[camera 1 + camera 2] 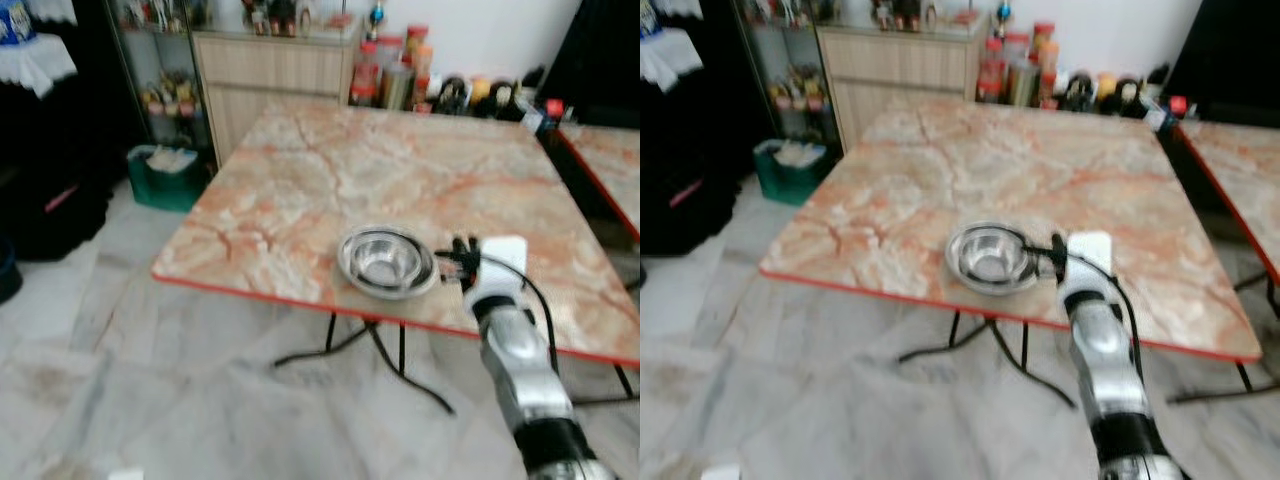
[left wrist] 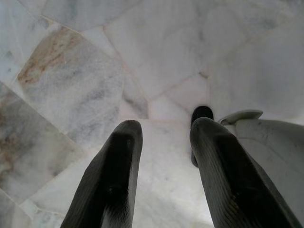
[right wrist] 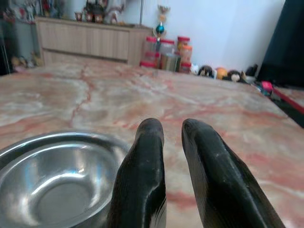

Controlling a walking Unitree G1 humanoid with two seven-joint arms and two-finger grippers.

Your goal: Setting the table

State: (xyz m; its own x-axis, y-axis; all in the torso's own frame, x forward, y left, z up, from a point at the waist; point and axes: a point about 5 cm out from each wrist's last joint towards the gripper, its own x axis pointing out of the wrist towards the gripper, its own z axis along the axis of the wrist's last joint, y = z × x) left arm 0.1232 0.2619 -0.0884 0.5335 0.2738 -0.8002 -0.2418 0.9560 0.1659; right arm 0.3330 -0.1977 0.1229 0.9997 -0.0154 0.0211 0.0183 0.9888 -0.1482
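Right now a steel bowl (image 1: 386,260) sits upright on the marble-patterned bench (image 1: 400,170), close to its near red edge, a smaller steel bowl in it. R gripper (image 1: 459,262) is just beside the bowl's rim on the robot's right, hovering low over the bench top; jaws slightly apart w/ a narrow gap, holding nothing, fingers (image 3: 142,175) next to the rim, contact can't be told. L gripper (image 2: 164,156) hangs over the pale marble floor (image 2: 156,52), jaws apart, empty. Along the bench's far side stand jars & bottles (image 1: 395,70) by a wooden cabinet (image 1: 270,75); a green bin (image 1: 165,175) is on the floor w/ a second bench (image 1: 610,165) off to the right.
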